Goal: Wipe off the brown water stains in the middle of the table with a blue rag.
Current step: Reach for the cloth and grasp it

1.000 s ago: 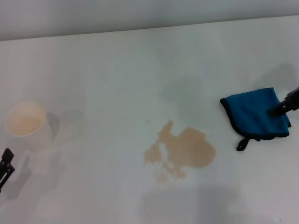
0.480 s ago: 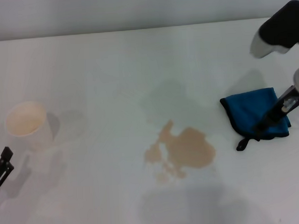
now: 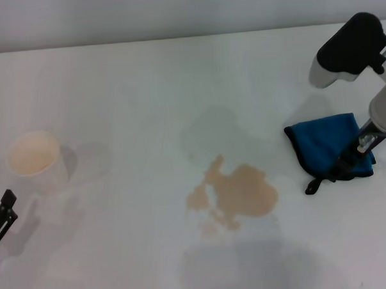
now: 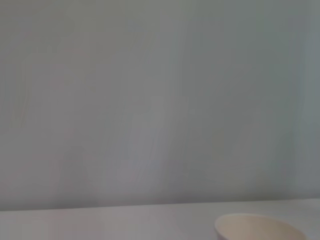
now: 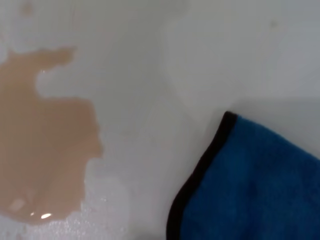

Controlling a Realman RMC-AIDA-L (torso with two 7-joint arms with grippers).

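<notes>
Desk (image 3: 139, 89) bare between rag (image 3: 324, 145) and stain (image 3: 237, 192): open lane. Right gripper (image 3: 350, 160) down at rag's near right edge, arm above it blocking right side. Cup (image 3: 35, 161) far left, near left gripper (image 3: 1, 220); middle open.

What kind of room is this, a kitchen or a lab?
Probably a lab test bench rather than a kitchen: a bare white table against a plain wall, holding only a tan liquid spill, a small blue cloth and a white paper cup.

Right tool (image 3: 349, 165) angles steeply down at the right edge; left tool (image 3: 3, 220) (parked) sits low left.
</notes>
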